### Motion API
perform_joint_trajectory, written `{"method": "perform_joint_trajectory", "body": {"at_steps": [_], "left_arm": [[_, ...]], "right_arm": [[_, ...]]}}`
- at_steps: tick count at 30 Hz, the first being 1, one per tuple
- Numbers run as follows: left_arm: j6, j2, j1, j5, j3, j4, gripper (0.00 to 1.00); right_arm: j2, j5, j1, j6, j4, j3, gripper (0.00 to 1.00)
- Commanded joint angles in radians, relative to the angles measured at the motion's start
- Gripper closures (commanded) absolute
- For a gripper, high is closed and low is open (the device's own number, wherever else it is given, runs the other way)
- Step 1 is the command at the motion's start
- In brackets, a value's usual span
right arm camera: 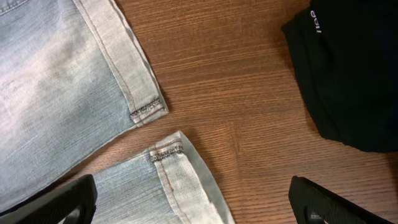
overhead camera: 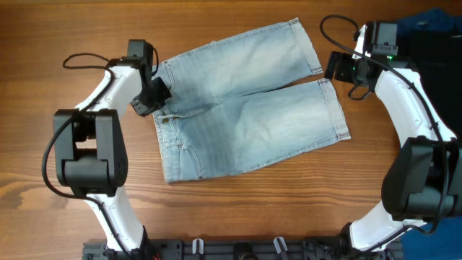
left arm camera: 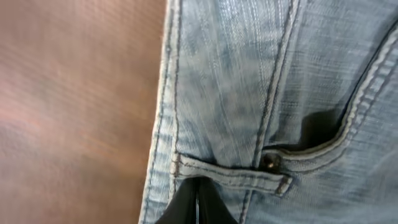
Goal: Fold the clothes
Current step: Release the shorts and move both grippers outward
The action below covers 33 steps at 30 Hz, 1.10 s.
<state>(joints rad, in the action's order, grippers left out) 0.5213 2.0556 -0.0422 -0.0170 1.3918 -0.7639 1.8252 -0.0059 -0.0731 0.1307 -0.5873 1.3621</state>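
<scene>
On the desk (overhead camera: 43, 144), seen from overhead, the denim shorts (overhead camera: 245, 115) lie spread flat in a single layer, waistband to the left and both legs running right, slightly splayed. No fold shows yet, so the task looks to be at its very start. The left claw (overhead camera: 153, 97) sits near the middle of the waistband. The right claw (overhead camera: 338, 66) hangs just beside the upper leg's hem, apart from the cloth.

In the left wrist view, the waistband edge (left arm camera: 163, 112), a belt loop (left arm camera: 230, 175) and a pocket mouth (left arm camera: 323, 146) fill the frame. The claw is pressed shut right at the loop. Whether denim is pinched inside it is hard to tell from so close and blurred an angle.

In the right wrist view, the two hemmed leg ends (right arm camera: 140, 93) lie near each other with bare wood between, and a black garment (right arm camera: 354, 68) rests well apart. This claw's fingers (right arm camera: 62, 202) stand wide and hold nothing. Every fold is left to do, probably beginning with one leg laid over the other.
</scene>
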Motion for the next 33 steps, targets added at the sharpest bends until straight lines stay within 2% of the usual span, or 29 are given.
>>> {"method": "perform_joint_trajectory", "body": {"at_steps": [1, 4, 6, 11, 13, 17, 19, 21, 22, 26, 27, 28, 29, 31, 33], "left_arm": [[-0.054, 0.071, 0.003, 0.125, -0.035, 0.127, 0.96], [-0.089, 0.073, 0.003, 0.132, -0.035, 0.215, 0.96], [-0.104, 0.085, 0.003, 0.175, -0.035, 0.313, 0.96], [-0.175, 0.133, 0.003, 0.175, -0.035, 0.534, 0.96], [-0.18, 0.133, 0.003, 0.176, -0.035, 0.575, 0.96], [-0.28, 0.123, 0.007, 0.175, -0.021, 0.656, 0.92], [-0.278, 0.067, 0.006, 0.175, 0.01, 0.593, 0.77], [-0.227, -0.074, 0.006, 0.169, 0.024, 0.509, 0.53], [-0.211, -0.144, 0.006, 0.163, 0.024, 0.465, 0.47], [-0.067, -0.414, 0.042, 0.163, 0.024, 0.138, 0.42], [-0.068, -0.428, 0.057, 0.156, 0.024, 0.091, 0.39], [-0.068, -0.431, 0.075, 0.152, 0.024, 0.047, 0.32], [-0.069, -0.43, 0.1, 0.114, 0.023, 0.0, 0.23], [-0.079, -0.423, 0.158, -0.041, 0.023, -0.082, 0.14], [-0.124, -0.423, 0.2, -0.171, 0.023, -0.137, 0.06]], "right_arm": [[0.0, 0.014, 0.002, 0.003, 0.0, 0.005, 0.0], [0.0, 0.014, 0.002, 0.003, 0.0, 0.005, 0.0], [0.0, 0.014, 0.002, 0.003, 0.0, 0.005, 0.01], [0.0, 0.014, 0.002, 0.003, 0.0, 0.005, 0.0], [0.0, 0.014, 0.002, 0.003, 0.0, 0.005, 0.0], [0.0, 0.014, 0.002, 0.003, 0.0, 0.005, 0.01], [0.0, 0.014, 0.002, 0.003, 0.0, 0.005, 0.0], [0.0, 0.014, 0.002, 0.003, 0.0, 0.005, 0.0], [0.0, 0.014, 0.002, 0.003, 0.0, 0.005, 0.01], [0.0, 0.014, 0.002, 0.003, 0.0, 0.005, 0.01], [0.0, 0.014, 0.002, 0.003, 0.0, 0.005, 0.0], [0.0, 0.014, 0.002, 0.003, 0.0, 0.005, 0.0], [0.0, 0.014, 0.002, 0.003, 0.0, 0.005, 0.0], [0.0, -0.02, 0.002, 0.035, 0.013, 0.005, 0.0], [0.0, -0.174, 0.002, 0.175, 0.001, 0.005, 0.0]]}}
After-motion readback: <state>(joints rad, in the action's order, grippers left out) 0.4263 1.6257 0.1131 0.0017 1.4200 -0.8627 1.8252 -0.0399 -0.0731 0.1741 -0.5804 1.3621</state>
